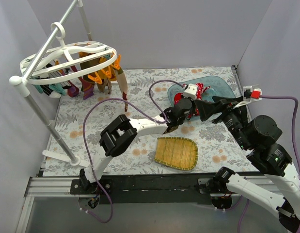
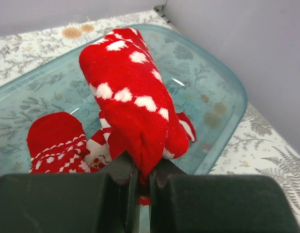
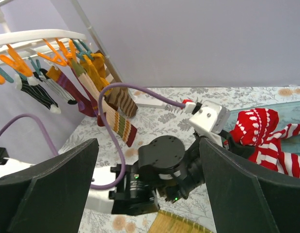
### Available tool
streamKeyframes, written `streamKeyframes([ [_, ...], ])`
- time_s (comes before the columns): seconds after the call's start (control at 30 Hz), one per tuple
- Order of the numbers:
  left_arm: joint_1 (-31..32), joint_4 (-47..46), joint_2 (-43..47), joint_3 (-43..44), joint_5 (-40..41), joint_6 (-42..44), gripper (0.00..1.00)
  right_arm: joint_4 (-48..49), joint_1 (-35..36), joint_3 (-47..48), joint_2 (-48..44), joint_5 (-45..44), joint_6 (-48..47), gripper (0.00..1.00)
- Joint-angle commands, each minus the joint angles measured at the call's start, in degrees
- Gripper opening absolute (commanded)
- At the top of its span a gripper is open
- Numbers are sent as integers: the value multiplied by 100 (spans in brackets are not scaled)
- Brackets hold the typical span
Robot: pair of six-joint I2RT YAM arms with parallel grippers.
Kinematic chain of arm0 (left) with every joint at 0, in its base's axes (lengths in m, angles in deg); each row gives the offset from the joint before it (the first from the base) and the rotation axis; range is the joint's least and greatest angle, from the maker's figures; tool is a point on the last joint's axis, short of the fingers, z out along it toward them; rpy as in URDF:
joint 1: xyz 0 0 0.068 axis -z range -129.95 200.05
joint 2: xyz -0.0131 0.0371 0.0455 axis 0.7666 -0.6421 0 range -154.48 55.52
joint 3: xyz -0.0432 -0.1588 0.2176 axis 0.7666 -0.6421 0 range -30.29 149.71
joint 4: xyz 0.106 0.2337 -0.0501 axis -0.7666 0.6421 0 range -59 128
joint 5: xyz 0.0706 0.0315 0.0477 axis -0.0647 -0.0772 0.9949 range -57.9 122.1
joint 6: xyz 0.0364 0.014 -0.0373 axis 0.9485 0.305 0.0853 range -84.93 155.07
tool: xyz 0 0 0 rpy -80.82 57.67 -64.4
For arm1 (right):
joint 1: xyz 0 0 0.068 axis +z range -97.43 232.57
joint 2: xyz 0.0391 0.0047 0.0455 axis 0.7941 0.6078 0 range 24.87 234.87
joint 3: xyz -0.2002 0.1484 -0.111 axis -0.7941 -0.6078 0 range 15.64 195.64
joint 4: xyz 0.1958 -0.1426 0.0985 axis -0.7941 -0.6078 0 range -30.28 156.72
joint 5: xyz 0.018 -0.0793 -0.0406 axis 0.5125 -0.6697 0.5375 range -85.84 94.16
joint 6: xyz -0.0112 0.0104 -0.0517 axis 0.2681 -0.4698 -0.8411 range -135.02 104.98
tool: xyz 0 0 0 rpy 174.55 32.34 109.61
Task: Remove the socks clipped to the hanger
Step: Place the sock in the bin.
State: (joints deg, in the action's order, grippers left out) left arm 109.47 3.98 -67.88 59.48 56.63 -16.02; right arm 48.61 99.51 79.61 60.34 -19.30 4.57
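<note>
The white oval hanger [image 1: 67, 56] hangs from a pole at the back left, with several socks [image 1: 99, 80] clipped under it; it also shows in the right wrist view, where the hanger [image 3: 40, 38] carries striped, maroon and orange socks [image 3: 84, 85]. My left gripper [image 2: 142, 177] is shut on the edge of a red sock with white spots [image 2: 130, 97], held over a teal tray [image 2: 217, 87]. A second red patterned sock [image 2: 55, 143] lies in that tray. My right gripper [image 3: 147, 189] stands open just to the right of the left wrist, holding nothing.
A woven bamboo tray [image 1: 176, 153] lies on the flowered cloth near the front. The pole stand's foot [image 1: 60, 156] rests at the front left. Grey walls close the back and both sides. Purple cables [image 1: 140, 109] loop over the left arm.
</note>
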Motion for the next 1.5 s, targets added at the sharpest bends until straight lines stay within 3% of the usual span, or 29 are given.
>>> streamKeyframes([
  [0.0,-220,434,-483,751,-229,-207,0,-254,-1,125,-74,-211,53,92],
  [0.1,-264,681,-765,848,-318,-287,11,-298,-9,64,-136,-247,62,92],
  [0.13,-273,751,-809,866,-361,-305,23,-299,-9,46,-136,-255,62,92],
  [0.33,-317,804,-678,743,-458,-323,64,-334,-9,72,-48,-124,71,92],
  [0.47,-308,795,-449,725,-546,-209,77,-307,-9,20,-39,-88,97,93],
  [0.97,-299,550,596,67,-748,-6,88,-149,-1,125,215,17,71,93],
  [1.2,-264,435,1492,-855,-678,-138,88,53,-1,116,417,140,27,93],
  [1.47,-185,689,3002,-2830,-318,-726,87,404,-9,37,891,509,0,94],
])
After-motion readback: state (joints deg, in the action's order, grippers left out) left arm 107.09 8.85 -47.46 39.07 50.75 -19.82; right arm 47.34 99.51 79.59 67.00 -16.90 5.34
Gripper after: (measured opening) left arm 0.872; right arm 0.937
